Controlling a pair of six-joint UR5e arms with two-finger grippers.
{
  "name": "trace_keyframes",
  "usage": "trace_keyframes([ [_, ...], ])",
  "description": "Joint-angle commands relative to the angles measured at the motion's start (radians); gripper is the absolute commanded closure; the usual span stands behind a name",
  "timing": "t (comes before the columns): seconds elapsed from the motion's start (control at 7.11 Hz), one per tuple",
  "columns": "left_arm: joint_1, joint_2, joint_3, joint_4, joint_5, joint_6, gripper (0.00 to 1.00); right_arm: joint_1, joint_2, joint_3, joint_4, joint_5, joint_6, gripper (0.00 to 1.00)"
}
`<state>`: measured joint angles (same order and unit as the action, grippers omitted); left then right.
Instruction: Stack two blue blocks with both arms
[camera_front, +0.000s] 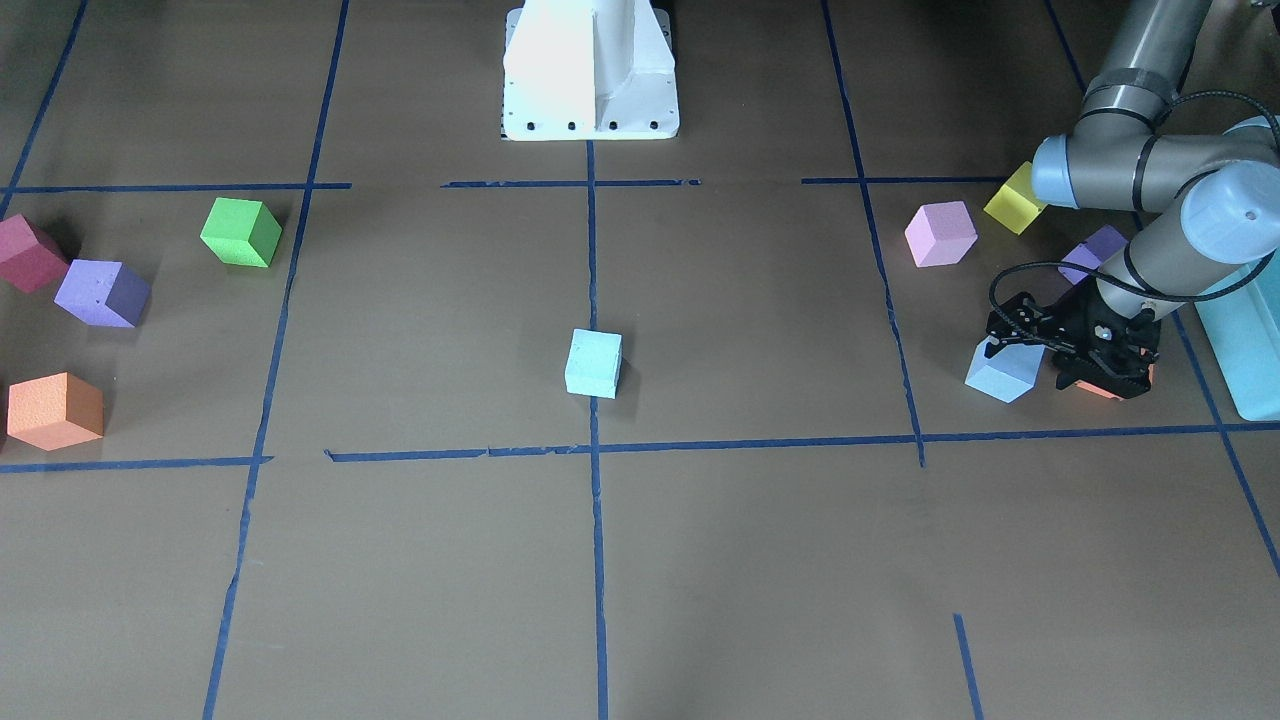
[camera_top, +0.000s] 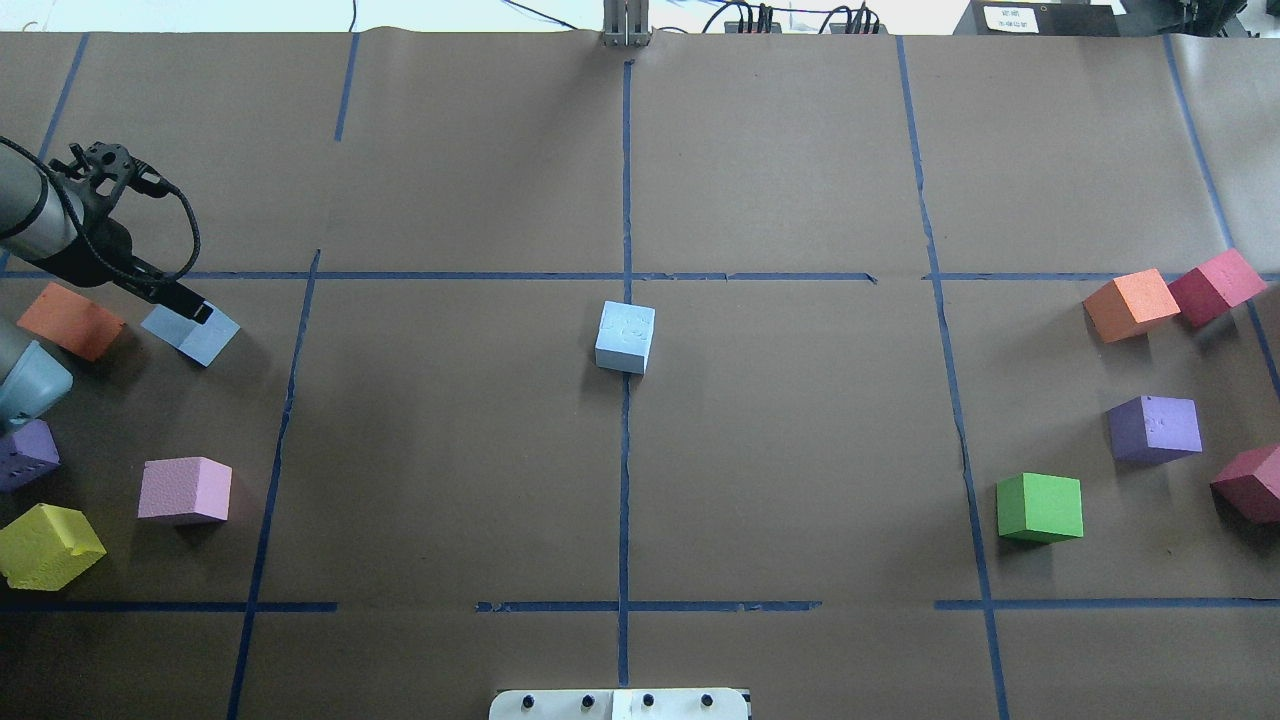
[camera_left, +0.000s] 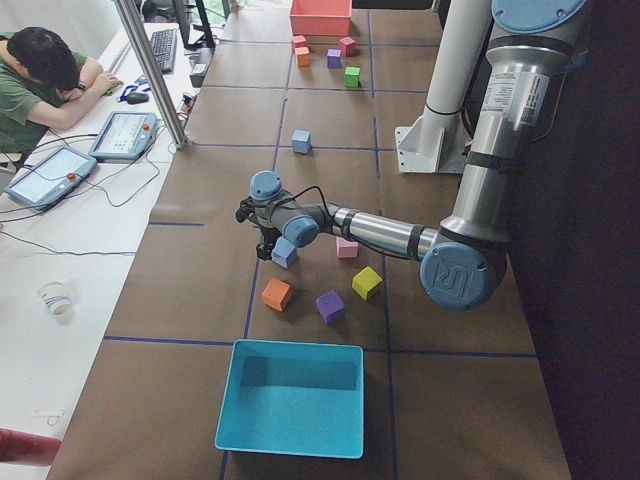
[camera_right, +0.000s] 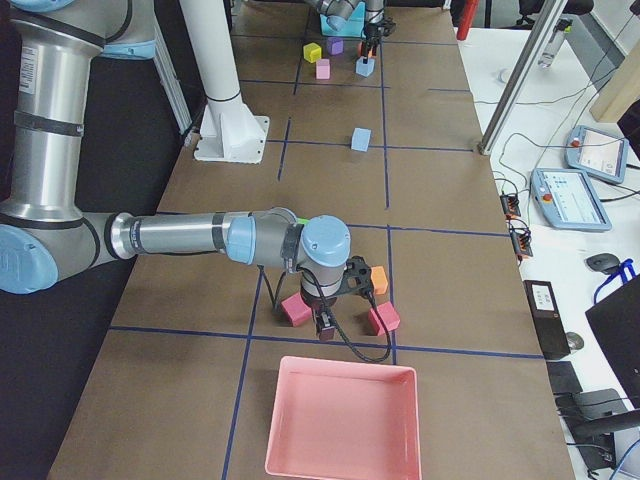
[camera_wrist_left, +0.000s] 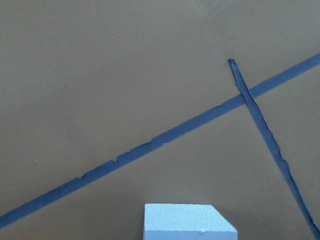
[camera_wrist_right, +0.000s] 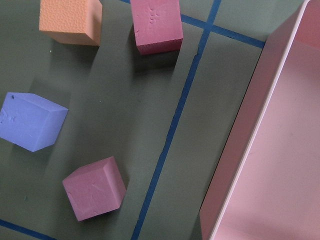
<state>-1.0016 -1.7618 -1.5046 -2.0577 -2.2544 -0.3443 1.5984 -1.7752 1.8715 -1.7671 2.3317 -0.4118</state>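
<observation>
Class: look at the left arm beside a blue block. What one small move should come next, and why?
Probably close the left pincer on the nearby blue block. Its tip sits at that block's edge, the block rests on the table, and the other blue block stands alone at the centre. Whether the jaws are shut is unclear.

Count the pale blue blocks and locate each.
2. One blue block sits centrally on a tape line; the second blue block lies at the left gripper, beside an orange cube.
</observation>
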Motion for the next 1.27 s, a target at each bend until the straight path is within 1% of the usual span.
trace_keyframes([
  [0.0,0.029,-0.001,0.036,0.001,0.001,-0.002,0.0,0.0,-0.001,0.0,0.0,0.0,-0.001,0.0],
  [0.28,0.037,-0.002,0.053,0.001,-0.001,-0.002,0.0,0.0,-0.001,0.0,0.0,0.0,0.001,0.0],
  [0.56,0.037,-0.005,0.05,-0.007,-0.001,-0.002,0.67,0.0,-0.001,0.0,0.0,0.0,0.001,0.0],
  [0.7,0.037,-0.005,0.037,-0.004,-0.001,-0.004,0.74,0.0,-0.001,0.0,0.0,0.0,0.001,0.0],
  [0.84,0.035,-0.017,0.0,0.008,0.001,-0.037,0.76,0.0,-0.001,0.0,0.0,0.002,0.001,0.0],
  [0.99,0.035,-0.074,-0.059,0.092,0.002,-0.156,0.76,0.0,-0.001,0.0,0.0,0.002,0.001,0.0],
  [1.13,0.037,-0.172,-0.104,0.237,0.004,-0.192,0.75,0.0,-0.001,0.0,0.0,0.002,0.001,0.0],
])
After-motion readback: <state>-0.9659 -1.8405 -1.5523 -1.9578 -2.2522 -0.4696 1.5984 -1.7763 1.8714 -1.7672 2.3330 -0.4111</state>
